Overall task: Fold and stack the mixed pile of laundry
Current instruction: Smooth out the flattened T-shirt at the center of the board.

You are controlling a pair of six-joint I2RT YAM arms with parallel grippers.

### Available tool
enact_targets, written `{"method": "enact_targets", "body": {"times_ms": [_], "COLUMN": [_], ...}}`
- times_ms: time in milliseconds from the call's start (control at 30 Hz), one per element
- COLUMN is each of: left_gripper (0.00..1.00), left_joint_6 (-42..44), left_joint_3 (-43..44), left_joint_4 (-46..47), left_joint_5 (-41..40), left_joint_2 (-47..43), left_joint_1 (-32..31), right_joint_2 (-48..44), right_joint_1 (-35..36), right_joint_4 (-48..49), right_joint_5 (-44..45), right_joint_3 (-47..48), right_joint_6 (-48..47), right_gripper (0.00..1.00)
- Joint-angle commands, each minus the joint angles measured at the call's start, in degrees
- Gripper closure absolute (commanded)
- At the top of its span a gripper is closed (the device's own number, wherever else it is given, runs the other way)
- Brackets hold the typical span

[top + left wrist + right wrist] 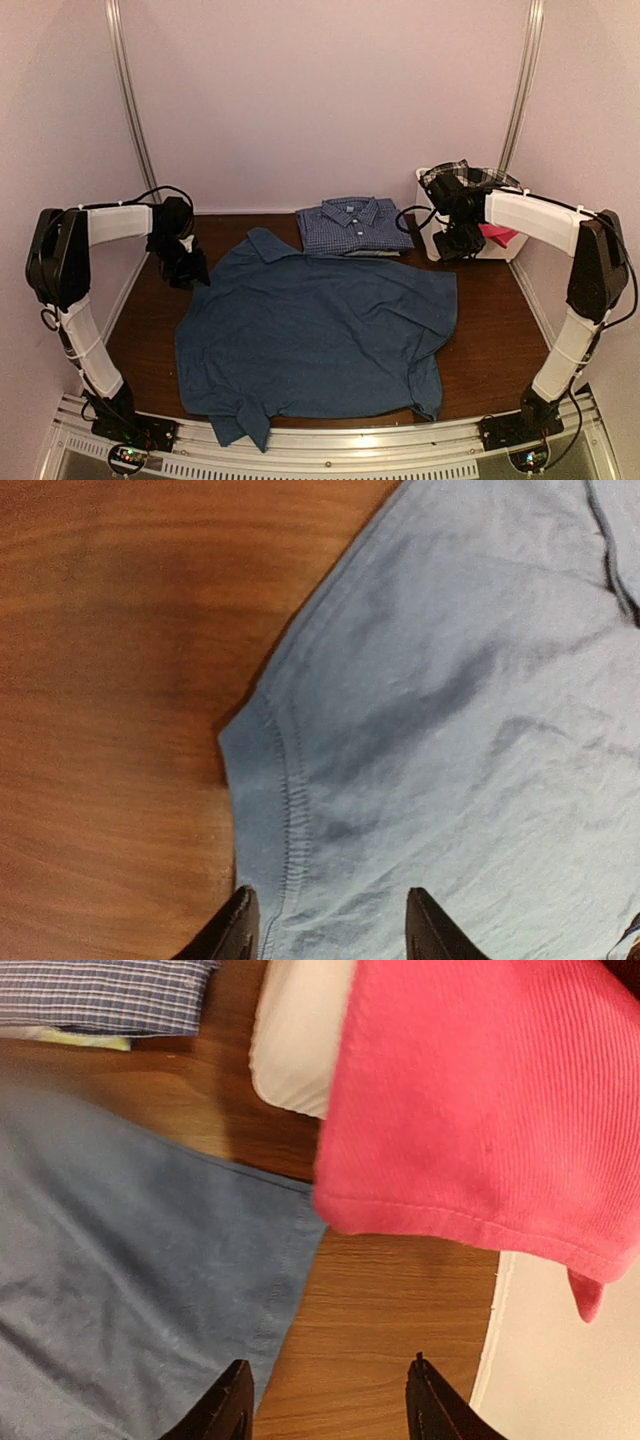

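At the table's [500,330] left side, we hold our left gripper [330,920] with jaws apart and empty over a sleeve hem of the dark blue shirt [320,340], spread flat mid-table. Behind it lies a folded checked shirt [355,225]. Rightward, our right gripper [330,1400] is likewise open and empty, near the pink piece [470,1090] draped over the white bin [290,1050].

wood tbl [492,335], blue shirt [320,335], folded shirt [355,226], bin [424,205]

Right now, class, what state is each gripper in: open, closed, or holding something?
Left gripper: open above the dark blue shirt, holding nothing.
Right gripper: open over the table, holding nothing.
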Motion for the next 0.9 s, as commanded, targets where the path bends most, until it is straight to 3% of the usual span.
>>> {"method": "enact_targets", "body": {"times_ms": [0,167,267,433,633,867], "left_gripper": [0.47,0.48,0.51,0.65,0.77,0.81], "left_joint_6": [3.5,2.1,-1.4,-5.2,-7.5,-8.2], "left_joint_3": [3.0,5.6,5.9,6.5,2.2,4.0], "left_joint_4": [5.0,7.4,9.5,4.3,3.0,2.7], "left_joint_5": [4.8,6.1,7.1,-1.1,-5.3,-7.1], "left_joint_2": [-2.3,4.0,7.6,11.3,10.7,12.6], "left_joint_1": [-2.2,-5.8,-5.9,-4.7,0.8,7.6], "right_joint_2": [-6.8,-4.5,-2.1,5.0,15.1,27.2], "right_joint_1": [1.7,6.1,8.1,8.0,5.6,1.7], "right_joint_4": [0.4,3.2,5.3,6.0,6.4,2.7], "right_joint_5": [-17.4,-35.5,-37.9,-34.2,-29.3,-18.8], "right_joint_3": [0.1,-6.0,-8.3,-10.2,-6.1,13.9], "right_joint_6": [2.1,4.4,6.3,4.6,1.7,-1.6], "right_gripper": [0.52,0.6,0.62,0.61,0.6,0.58]}}
